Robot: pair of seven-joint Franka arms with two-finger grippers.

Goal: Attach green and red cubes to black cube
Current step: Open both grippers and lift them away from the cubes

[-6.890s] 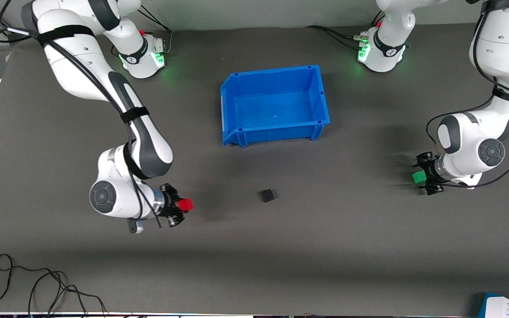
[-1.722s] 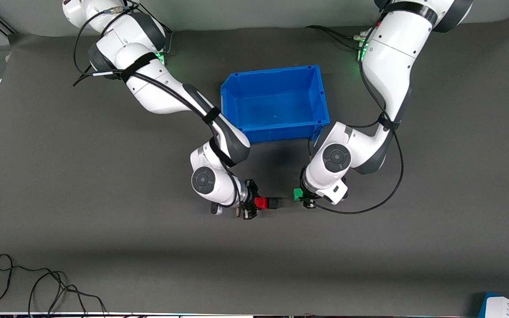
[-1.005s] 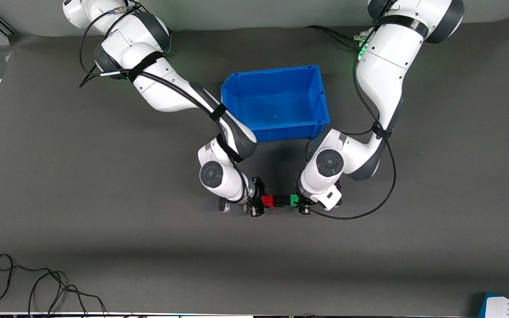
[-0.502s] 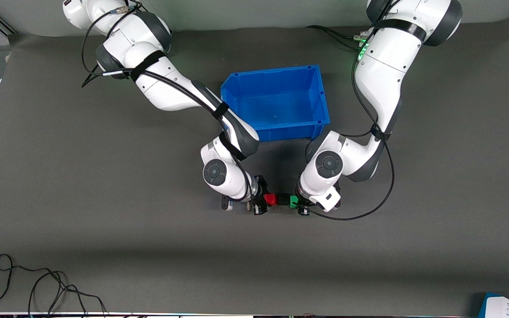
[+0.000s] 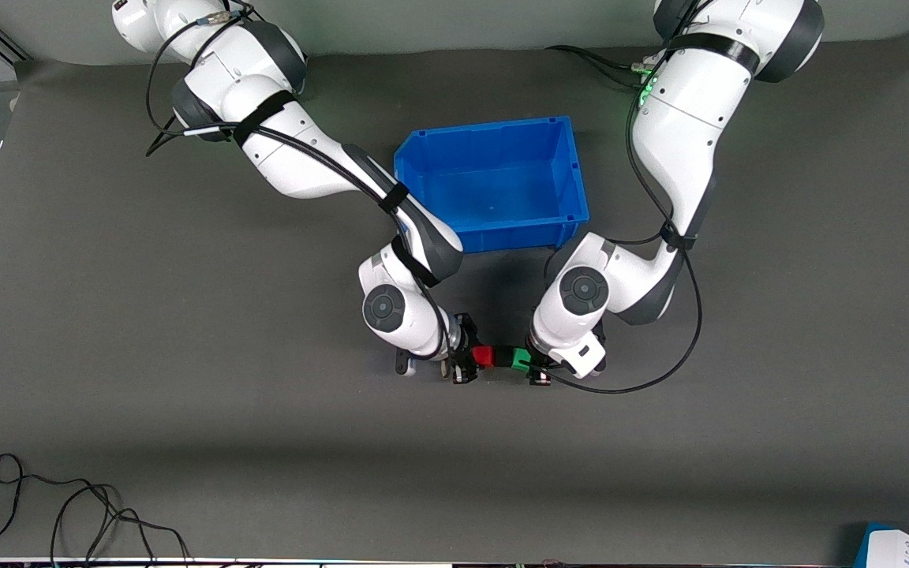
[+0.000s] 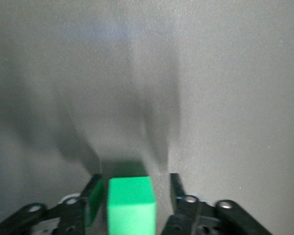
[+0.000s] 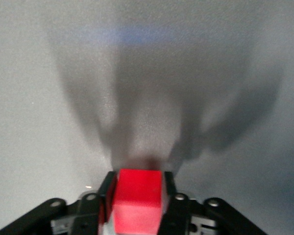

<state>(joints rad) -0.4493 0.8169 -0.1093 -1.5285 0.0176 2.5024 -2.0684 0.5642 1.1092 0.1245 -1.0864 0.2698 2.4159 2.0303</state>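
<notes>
The red cube [image 5: 484,356], black cube [image 5: 500,357] and green cube [image 5: 519,360] stand in one touching row on the grey mat, nearer the front camera than the blue bin. My right gripper [image 5: 473,360] is shut on the red cube [image 7: 137,196], which fills the space between its fingers [image 7: 107,188]. My left gripper [image 5: 533,364] is at the green cube [image 6: 130,201]. Its fingers [image 6: 175,183] stand open on both sides of that cube, with gaps. The black cube is hidden in both wrist views.
The blue bin [image 5: 494,126] stands empty between the two arms, farther from the front camera than the cubes. A black cable [image 5: 68,513] lies loose near the front edge at the right arm's end. A blue-edged paper [image 5: 908,548] lies at the front corner by the left arm's end.
Both grippers have drawn together: the red and green cubes have closed the last gaps to the black cube. The row now reads red, black, green with no space between.
</notes>
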